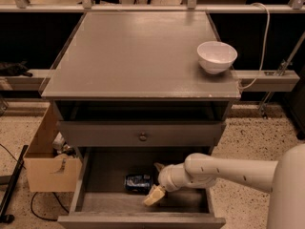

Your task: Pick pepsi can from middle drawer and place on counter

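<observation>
The pepsi can (137, 182) is blue and lies on its side on the floor of the open middle drawer (102, 178). My gripper (156, 181) is inside the drawer, just right of the can. It is open, with one pale finger (154, 196) in front and the other behind, at the can's right end. It holds nothing. The white arm reaches in from the right. The grey counter (133, 56) is the cabinet top above.
A white bowl (217, 56) stands at the counter's right, nearer the front. A shut drawer front with a round knob (142, 136) sits just above the open drawer. A cardboard box (47, 163) stands on the floor to the left. A cable hangs at the right.
</observation>
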Robot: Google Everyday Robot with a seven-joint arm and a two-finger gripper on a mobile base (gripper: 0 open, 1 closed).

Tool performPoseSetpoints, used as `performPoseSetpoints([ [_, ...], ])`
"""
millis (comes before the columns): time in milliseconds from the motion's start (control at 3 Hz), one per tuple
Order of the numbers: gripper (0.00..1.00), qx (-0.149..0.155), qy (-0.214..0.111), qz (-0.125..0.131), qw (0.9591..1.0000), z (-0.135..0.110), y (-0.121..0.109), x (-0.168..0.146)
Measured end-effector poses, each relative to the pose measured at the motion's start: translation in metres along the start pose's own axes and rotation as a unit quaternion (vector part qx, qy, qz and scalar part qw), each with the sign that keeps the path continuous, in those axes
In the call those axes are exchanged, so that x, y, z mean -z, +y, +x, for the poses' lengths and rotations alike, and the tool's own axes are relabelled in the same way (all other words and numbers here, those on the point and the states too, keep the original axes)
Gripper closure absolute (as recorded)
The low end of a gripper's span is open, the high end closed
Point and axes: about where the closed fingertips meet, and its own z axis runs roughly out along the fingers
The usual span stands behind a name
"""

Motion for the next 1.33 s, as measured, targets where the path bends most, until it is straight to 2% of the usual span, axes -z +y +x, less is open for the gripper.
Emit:
performPoseSetpoints([
  [333,0.00,0.015,0.005,0.018,0.9997,0.0131,-0.0087,-0.0161],
  [667,0.00,0.015,0.005,0.020,0.9997,0.0133,-0.0096,-0.0167],
  [1000,0.16,0.015,0.005,0.020,0.9997,0.0133,-0.0095,-0.0167],
  [1333,0.39,0.015,0.005,0.020,0.9997,0.0133,-0.0095,-0.0167],
])
